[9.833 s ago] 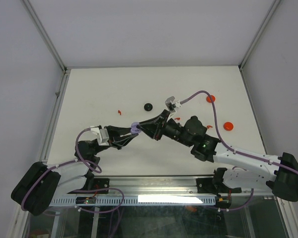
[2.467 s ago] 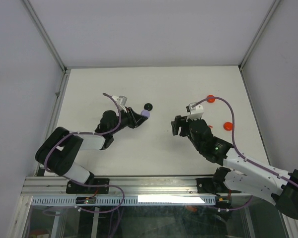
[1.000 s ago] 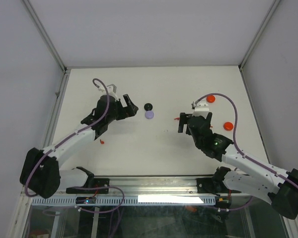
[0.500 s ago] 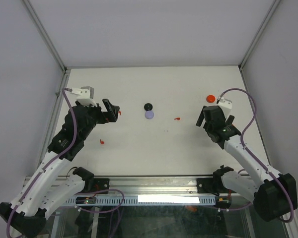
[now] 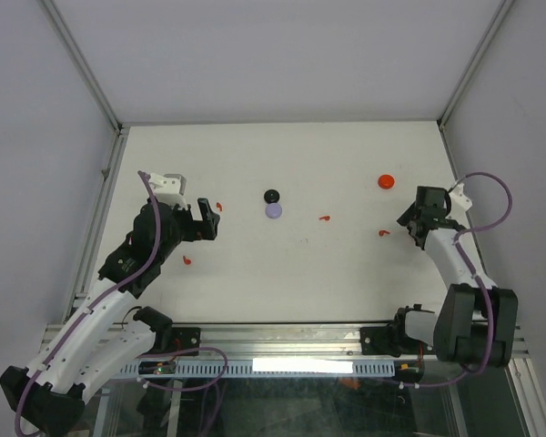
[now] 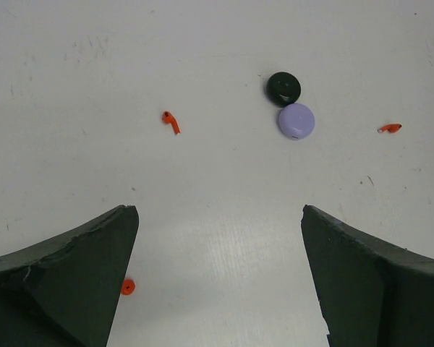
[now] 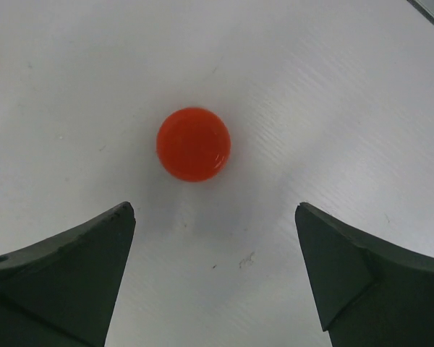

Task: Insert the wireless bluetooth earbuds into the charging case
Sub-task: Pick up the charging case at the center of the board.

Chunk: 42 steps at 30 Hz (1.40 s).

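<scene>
Small red earbuds lie scattered on the white table: one (image 5: 220, 207) just beyond my left gripper (image 5: 207, 220), one (image 5: 187, 260) below it, one (image 5: 325, 218) mid-table and one (image 5: 384, 233) left of my right gripper (image 5: 417, 218). A black round charging case (image 5: 271, 196) touches a lavender one (image 5: 274, 210). In the left wrist view the open gripper (image 6: 218, 217) is empty, with an earbud (image 6: 171, 121) and both cases (image 6: 296, 121) ahead. The right gripper (image 7: 213, 210) is open above a red round case (image 7: 194, 144), which lies just ahead of its fingertips.
Another red round case (image 5: 386, 181) sits toward the back right. A metal frame rail (image 5: 105, 200) borders the table on the left, and another (image 5: 464, 182) runs close to my right arm. A tiny red piece (image 6: 128, 287) lies beside my left finger.
My right arm has swung out to the right edge and now covers the red case there. The left gripper has shifted slightly nearer and rightward. Both stay open.
</scene>
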Tool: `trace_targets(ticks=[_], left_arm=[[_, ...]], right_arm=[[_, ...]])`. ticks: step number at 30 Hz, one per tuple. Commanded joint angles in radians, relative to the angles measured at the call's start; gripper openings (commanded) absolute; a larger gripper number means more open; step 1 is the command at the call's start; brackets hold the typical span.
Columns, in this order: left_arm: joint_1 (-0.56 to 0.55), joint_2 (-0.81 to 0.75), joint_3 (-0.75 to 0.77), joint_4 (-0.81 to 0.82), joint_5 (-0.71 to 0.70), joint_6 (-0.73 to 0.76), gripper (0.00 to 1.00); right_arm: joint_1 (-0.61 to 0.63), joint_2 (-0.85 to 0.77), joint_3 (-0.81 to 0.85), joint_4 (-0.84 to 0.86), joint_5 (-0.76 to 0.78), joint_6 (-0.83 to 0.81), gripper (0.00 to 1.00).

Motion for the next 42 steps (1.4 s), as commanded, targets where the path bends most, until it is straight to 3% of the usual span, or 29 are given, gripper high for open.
trace_targets(ticks=[1,7,16,22,29,33,42], left_arm=[[0.013,-0.018,0.007,0.022,0.015,0.031,0.99],[0.04,-0.043,0.002,0.02,0.003,0.043,0.99],[0.094,-0.05,-0.008,0.039,0.039,0.038,0.99],[0.127,-0.063,-0.018,0.055,0.059,0.032,0.99],[0.15,-0.066,-0.017,0.061,0.117,0.044,0.99],[0.152,-0.069,-0.013,0.064,0.18,0.06,0.99],[0.154,-0.06,-0.009,0.115,0.351,-0.01,0.99]], right_arm=[[-0.097,0.129,0.087,0.086,-0.113,-0.016,0.95],[-0.128,0.282,0.171,0.092,-0.182,-0.029,0.87],[-0.134,0.394,0.207,0.059,-0.169,-0.041,0.77],[-0.135,0.409,0.208,0.047,-0.152,-0.049,0.64],[-0.125,0.33,0.173,0.062,-0.16,-0.06,0.5],[-0.083,0.249,0.153,0.053,-0.148,-0.068,0.49],[0.164,-0.011,0.061,0.125,-0.212,-0.073,0.48]])
